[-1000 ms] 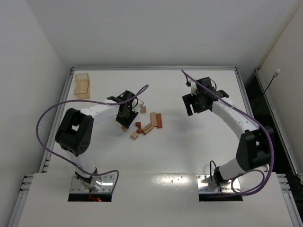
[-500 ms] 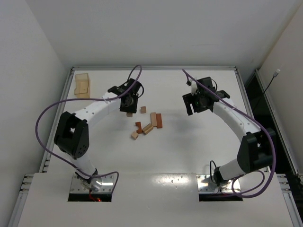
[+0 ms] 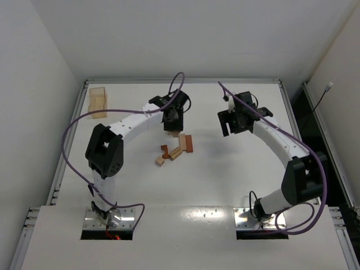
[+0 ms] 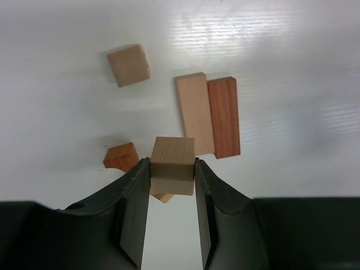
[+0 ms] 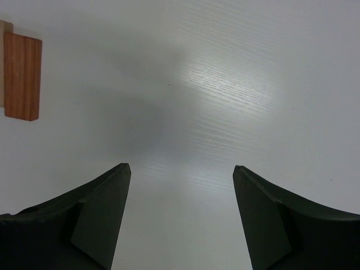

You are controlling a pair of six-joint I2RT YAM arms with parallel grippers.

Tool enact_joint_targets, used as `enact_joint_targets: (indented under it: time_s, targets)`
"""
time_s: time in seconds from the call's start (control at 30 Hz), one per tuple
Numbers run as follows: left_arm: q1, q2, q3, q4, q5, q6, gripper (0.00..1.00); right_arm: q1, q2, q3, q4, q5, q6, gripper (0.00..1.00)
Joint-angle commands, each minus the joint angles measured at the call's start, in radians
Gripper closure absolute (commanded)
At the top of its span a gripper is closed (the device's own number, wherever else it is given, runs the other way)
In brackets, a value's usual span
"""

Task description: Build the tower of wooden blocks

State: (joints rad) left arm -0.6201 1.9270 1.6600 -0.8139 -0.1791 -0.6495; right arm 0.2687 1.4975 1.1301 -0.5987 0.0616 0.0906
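Wood block tower (image 3: 175, 147) lay unstacked, scattered flat at the middle of the smooth white table (image 3: 225, 174), with open room all round. Right gripper (image 5: 180, 169) gaped over bare surface. Left gripper (image 3: 173, 120) clamped the held tan cube (image 4: 172, 167) above the pieces. Tan bar (image 4: 194, 114) and reddish bar (image 4: 224, 117) touched along their long sides, axes parallel. Loose cube (image 4: 129, 65) sat apart.

Left wrist: tan block (image 4: 163, 197) under the held cube (image 4: 172, 160) is mostly hidden, shape unclear. Red-brown block (image 4: 119, 157) sits partly behind a finger (image 4: 134, 191). Right wrist: tan bar (image 5: 5, 27) beside the red bar (image 5: 22, 76) is cut by the left edge. Top view: left gripper (image 3: 171, 125) covers the cube; pile (image 3: 175, 147) too small to tell which blocks touch.
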Motion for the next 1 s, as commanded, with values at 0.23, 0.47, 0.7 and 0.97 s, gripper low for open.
enact_joint_targets:
  time_s: [0.23, 0.47, 0.7, 0.97]
  targets:
    - [-0.090, 0.066, 0.069, 0.013, -0.002, -0.088, 1.00, -0.094, 0.000, 0.042, 0.037, 0.150, 0.175, 0.09]
    - [-0.090, 0.131, 0.092, 0.013, -0.002, -0.088, 1.00, -0.166, -0.020, 0.014, 0.046, 0.100, 0.196, 0.01]
    - [-0.090, 0.174, 0.136, 0.004, -0.002, -0.088, 1.00, -0.184, -0.011, 0.014, 0.046, 0.035, 0.196, 0.01]
    - [-0.090, 0.202, 0.178, -0.014, -0.033, -0.099, 1.00, -0.184, -0.002, 0.014, 0.046, 0.017, 0.196, 0.01]
